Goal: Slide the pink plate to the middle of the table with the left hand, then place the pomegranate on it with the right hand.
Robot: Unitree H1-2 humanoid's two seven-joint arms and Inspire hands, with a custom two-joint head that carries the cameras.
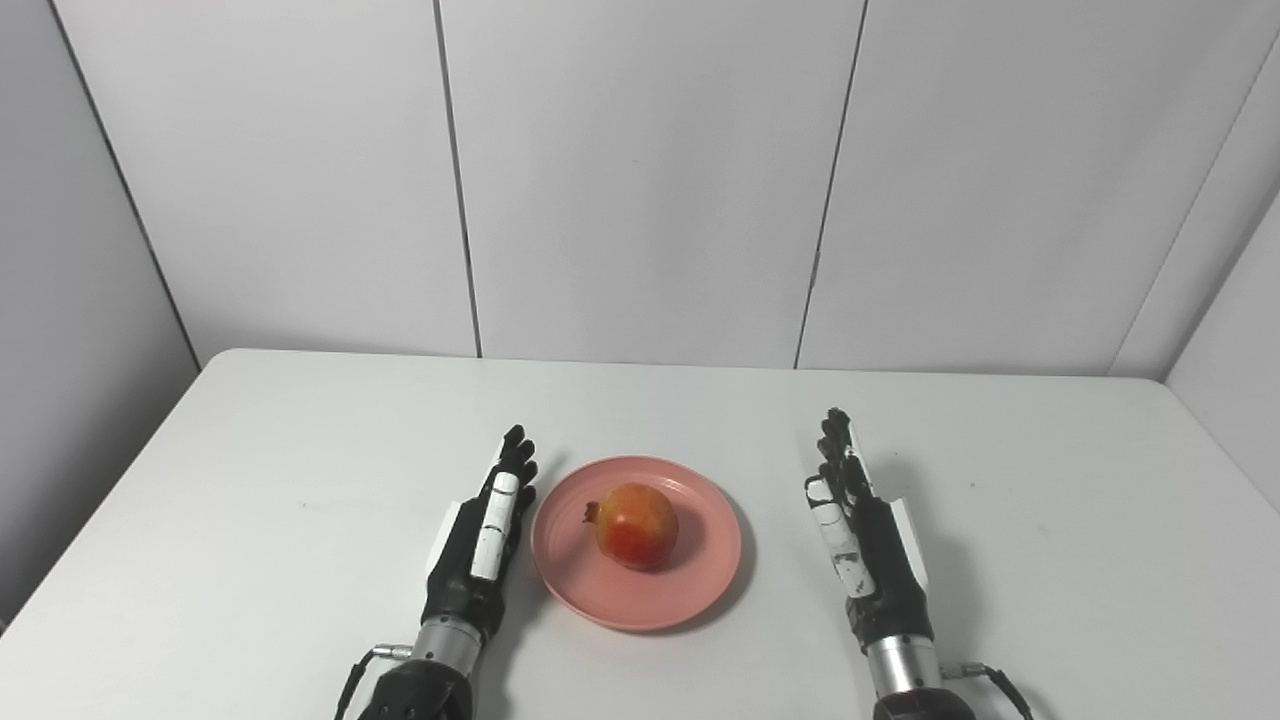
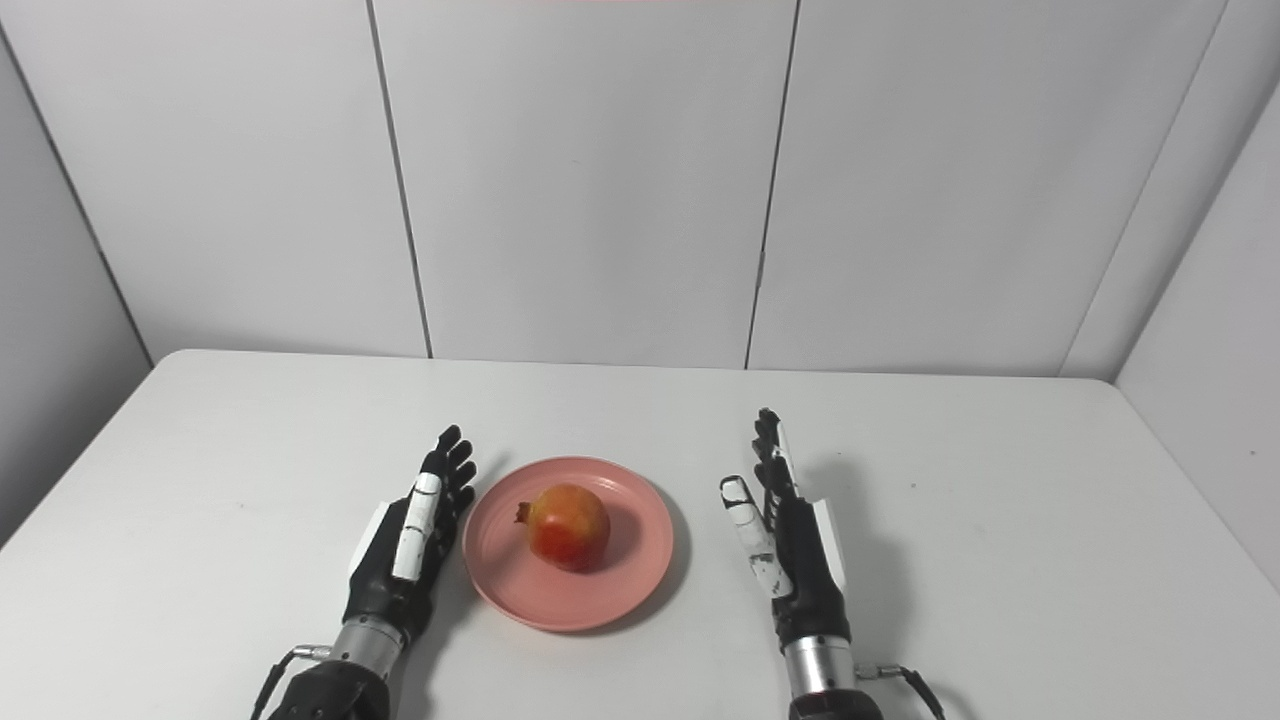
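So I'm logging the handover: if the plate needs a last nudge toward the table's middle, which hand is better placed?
Left, probably. The left hand lies open right beside the pink plate, its fingers near the rim. The right hand, also open, stands clearly apart. The pomegranate already sits on the plate.

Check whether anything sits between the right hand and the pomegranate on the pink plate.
Nothing visible does. Only bare table separates the open right hand from the pomegranate, which already rests on the pink plate.
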